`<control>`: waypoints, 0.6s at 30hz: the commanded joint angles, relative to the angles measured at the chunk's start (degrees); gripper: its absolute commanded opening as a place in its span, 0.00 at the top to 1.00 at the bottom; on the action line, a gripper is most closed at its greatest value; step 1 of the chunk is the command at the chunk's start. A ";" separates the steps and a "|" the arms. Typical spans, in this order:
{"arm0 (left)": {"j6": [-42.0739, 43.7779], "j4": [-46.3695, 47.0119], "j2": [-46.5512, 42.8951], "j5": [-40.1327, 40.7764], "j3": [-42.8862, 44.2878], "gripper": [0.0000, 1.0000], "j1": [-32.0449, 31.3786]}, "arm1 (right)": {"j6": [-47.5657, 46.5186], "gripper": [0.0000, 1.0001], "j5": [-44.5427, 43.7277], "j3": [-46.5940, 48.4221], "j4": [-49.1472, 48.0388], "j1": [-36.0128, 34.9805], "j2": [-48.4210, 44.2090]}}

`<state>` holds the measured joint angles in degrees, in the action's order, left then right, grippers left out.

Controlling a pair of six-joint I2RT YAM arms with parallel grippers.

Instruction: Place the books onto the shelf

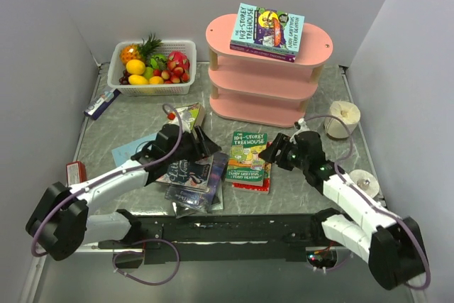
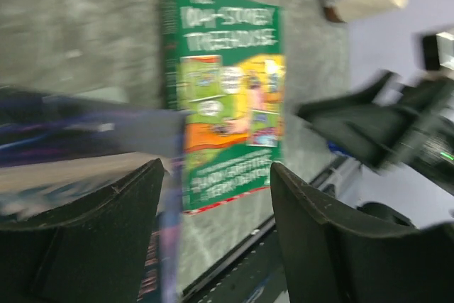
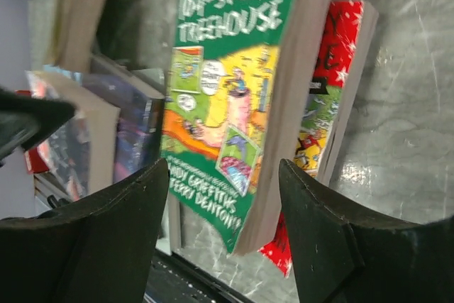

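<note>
Books (image 1: 193, 175) lie scattered on the counter (image 1: 142, 115), two more atop the shelf (image 1: 220, 37). Left claw (image 1: 201, 143) and right claw (image 1: 271, 152) hover released either side of a green book (image 1: 247, 159).

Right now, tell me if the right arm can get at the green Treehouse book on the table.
Probably yes. The right gripper is open and close beside the green book, with nothing between them. The book lies on a red book, its edge exposed.
</note>
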<state>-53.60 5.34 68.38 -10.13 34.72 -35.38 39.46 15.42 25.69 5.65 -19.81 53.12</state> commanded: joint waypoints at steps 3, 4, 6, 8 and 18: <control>-1.15 11.53 5.44 -0.85 5.44 0.33 -6.10 | 1.76 0.29 2.24 -3.00 -12.15 -0.31 8.22; -1.06 11.53 6.58 -1.03 7.19 0.34 -6.54 | 2.02 0.29 2.42 -3.63 -13.11 -0.31 8.75; -0.98 9.44 9.92 -0.42 9.30 0.35 -8.03 | 2.46 0.29 2.51 -5.03 -14.44 -0.40 9.72; -0.63 7.32 13.25 1.86 12.20 0.39 -8.83 | 2.29 0.29 2.25 -6.09 -14.79 -0.31 9.37; -1.50 1.51 27.41 4.33 15.11 0.61 -10.77 | 1.32 0.28 1.63 -7.06 -12.33 -0.40 8.58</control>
<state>-54.43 9.76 92.12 -7.16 48.23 -45.28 41.43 17.47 19.44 -5.63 -19.90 62.30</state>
